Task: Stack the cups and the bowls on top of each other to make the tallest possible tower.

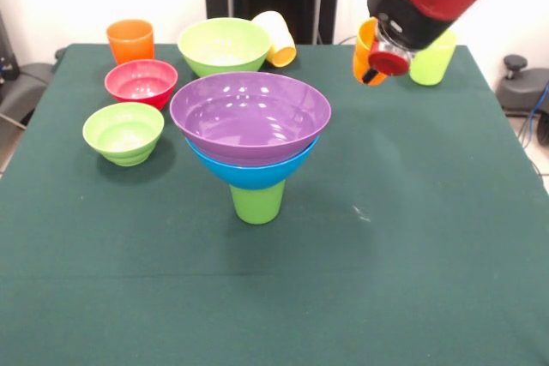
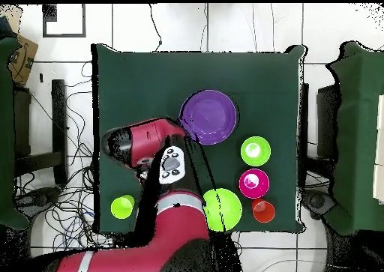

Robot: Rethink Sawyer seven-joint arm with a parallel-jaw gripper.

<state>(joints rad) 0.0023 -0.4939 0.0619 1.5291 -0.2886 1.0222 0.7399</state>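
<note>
A tower stands mid-table: a green cup upright, a blue bowl on it and a wide purple bowl on top. My gripper is at the far right, holding an orange-yellow cup that leans. A yellow-green cup stands just beside it. Loose on the left are a small lime bowl, a red bowl, an orange cup and a large lime bowl.
A pale yellow cup lies on its side against the large lime bowl. A dark green cloth covers the table. Cables and chair bases lie on the floor around the table.
</note>
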